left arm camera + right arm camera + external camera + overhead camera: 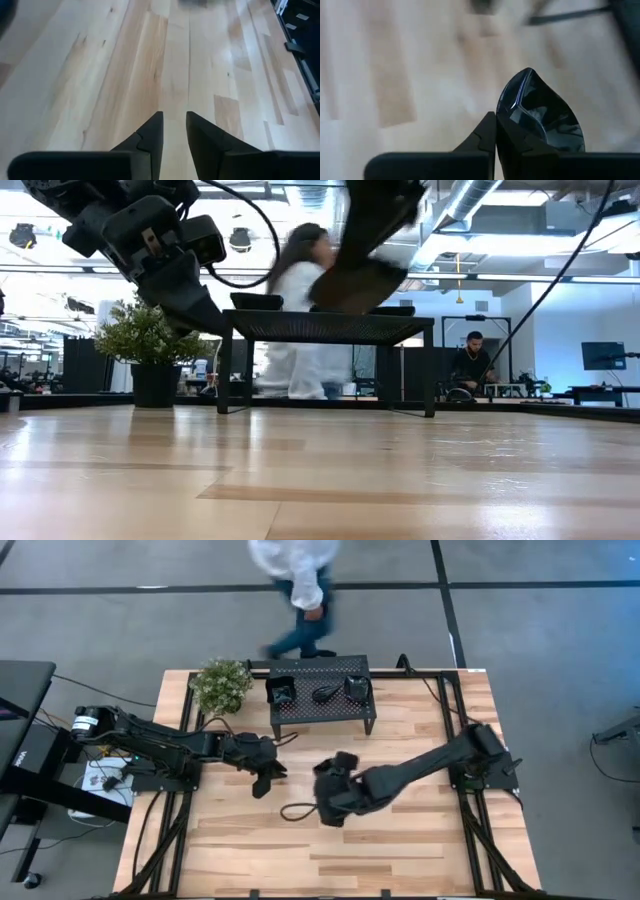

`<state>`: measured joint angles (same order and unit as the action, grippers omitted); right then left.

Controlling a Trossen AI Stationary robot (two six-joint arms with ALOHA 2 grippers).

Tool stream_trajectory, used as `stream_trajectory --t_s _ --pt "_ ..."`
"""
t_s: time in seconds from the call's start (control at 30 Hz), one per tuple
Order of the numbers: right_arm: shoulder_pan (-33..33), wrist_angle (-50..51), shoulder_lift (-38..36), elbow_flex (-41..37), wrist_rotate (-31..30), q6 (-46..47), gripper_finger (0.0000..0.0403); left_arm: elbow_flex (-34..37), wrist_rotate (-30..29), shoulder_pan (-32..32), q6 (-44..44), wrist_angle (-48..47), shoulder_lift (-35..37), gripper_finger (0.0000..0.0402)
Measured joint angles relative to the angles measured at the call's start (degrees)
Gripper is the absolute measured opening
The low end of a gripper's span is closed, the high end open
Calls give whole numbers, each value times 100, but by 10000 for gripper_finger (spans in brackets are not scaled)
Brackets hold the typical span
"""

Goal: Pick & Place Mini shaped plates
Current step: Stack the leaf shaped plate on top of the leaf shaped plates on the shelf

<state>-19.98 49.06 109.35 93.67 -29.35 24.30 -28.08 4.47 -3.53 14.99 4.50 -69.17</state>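
Observation:
Three glossy black mini plates (281, 692), (325, 694), (357, 688) lie on top of the black perforated stand (320, 715) at the table's far side. My right gripper (335, 772) hovers over the middle of the table, in front of the stand, shut on a leaf-shaped black plate (540, 115). In the low view it shows blurred, high above the tabletop (370, 275). My left gripper (266, 780) hangs just left of it, above bare wood, its fingers (175, 120) a little open with nothing between them. My right gripper pinches the leaf-shaped plate between its two fingers by the rim at its broad end (512, 120). Both fingers show, shut together in front of the plate. The plate is lifted clear of the table, its pointed tip (527, 72) sticking out beyond the fingertips.
A potted plant (222, 685) stands at the far left corner beside the stand. A dark cable loop (298, 810) sticks out in the air from the left side of my right gripper. A person (300, 590) walks past beyond the far edge. The near half of the table (330, 860) is bare wood.

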Motion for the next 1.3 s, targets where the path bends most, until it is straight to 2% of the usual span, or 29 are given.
stream_trajectory --t_s 0.2,0.37,0.53,0.63,0.87,1.07,1.3 --pt "178 1220 -759 0 -1755 1039 1 0 -42 0 -309 160 0 85" --pt "662 1200 -1285 2 -2439 1184 1 0 -42 0 -320 286 0 85" --pt "1414 1165 -1401 2 -2375 1176 1 0 -42 22 -672 434 0 85" --pt "1806 1173 -1309 2 -1915 1138 1 0 -42 22 -1016 480 0 85" --pt "2475 1179 -944 2 -1702 1117 1 0 -42 24 -1069 501 0 85" --pt "2773 1165 -690 2 -1706 940 14 0 -42 24 -1072 512 0 85" --pt "2807 972 -726 0 -1664 856 55 0 -42 24 -1072 543 0 85"
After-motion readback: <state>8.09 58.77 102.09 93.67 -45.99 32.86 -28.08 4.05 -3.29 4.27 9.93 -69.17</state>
